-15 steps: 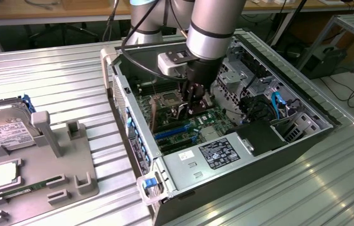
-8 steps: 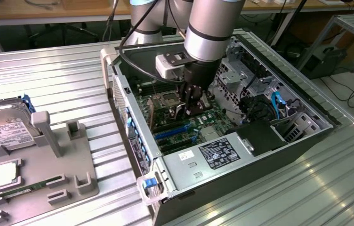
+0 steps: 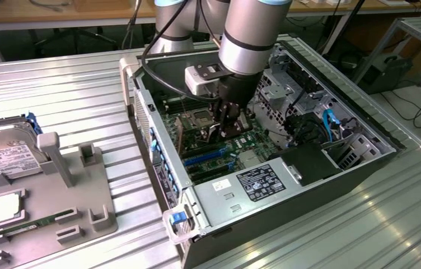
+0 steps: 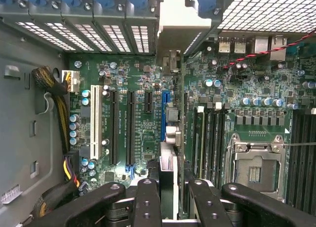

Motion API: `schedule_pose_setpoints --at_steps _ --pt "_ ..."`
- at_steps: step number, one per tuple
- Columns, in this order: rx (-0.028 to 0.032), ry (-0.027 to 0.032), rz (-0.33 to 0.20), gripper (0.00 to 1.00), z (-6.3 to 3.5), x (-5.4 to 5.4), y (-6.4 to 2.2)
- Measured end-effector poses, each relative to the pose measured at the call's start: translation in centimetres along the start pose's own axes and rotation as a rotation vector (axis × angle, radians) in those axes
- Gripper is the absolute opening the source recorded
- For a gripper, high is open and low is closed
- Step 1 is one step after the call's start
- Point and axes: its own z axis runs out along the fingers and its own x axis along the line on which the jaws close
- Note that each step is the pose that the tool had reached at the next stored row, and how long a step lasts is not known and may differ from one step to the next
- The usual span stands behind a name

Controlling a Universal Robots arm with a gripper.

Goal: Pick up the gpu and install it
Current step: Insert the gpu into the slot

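GPU point(image 4: 170, 138) clamped edge-on in the tool point(image 4: 170, 197), lowered inside the computer case point(image 3: 345, 185) over the blue motherboard slot point(image 4: 162, 113); seating unfinished.

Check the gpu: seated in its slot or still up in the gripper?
Cannot tell if seated. The gpu stands on edge, gripped by the gripper, low over the blue slot on the motherboard.

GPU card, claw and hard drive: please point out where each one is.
GPU card point(image 4: 170, 113): wrist view, its upper edge above the motherboard.
Claw point(image 3: 224, 130): exterior view, between the fingertips inside the case.
Hard drive point(image 3: 5, 150): exterior view, its white label.
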Motion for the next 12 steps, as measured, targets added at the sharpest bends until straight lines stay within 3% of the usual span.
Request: schedule_pose_setpoints --at_steps 12 --pt "0.0001 -0.0009 0.0 0.27 0.21 0.0 0.0"
